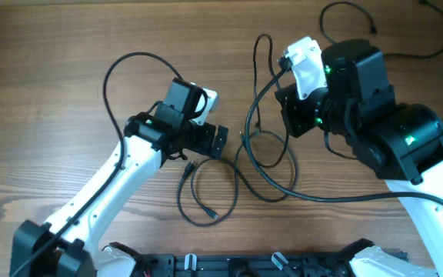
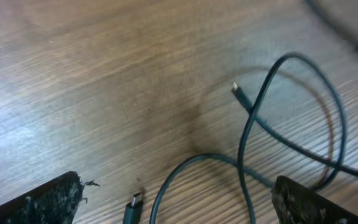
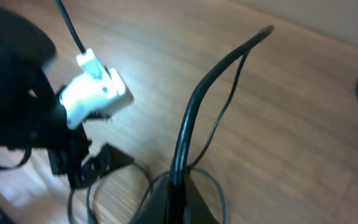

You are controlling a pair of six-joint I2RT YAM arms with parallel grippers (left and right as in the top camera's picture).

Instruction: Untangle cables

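The cables (image 2: 252, 112) are looped near the worktop's front edge. One strand (image 3: 185, 124) is clamped in the right gripper (image 3: 176, 196); the left gripper (image 2: 176, 186) is spread wide. Slow, steady lifting is advised.

Cables (image 1: 181, 191) lie on the table (image 1: 52, 77) between left gripper (image 1: 220, 141) and right gripper (image 1: 281, 123)

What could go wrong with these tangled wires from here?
The right gripper pinches one cable; a hard pull could tighten the crossed loops instead of freeing them. The left gripper hangs open over crossing strands, so it might grab two at once.
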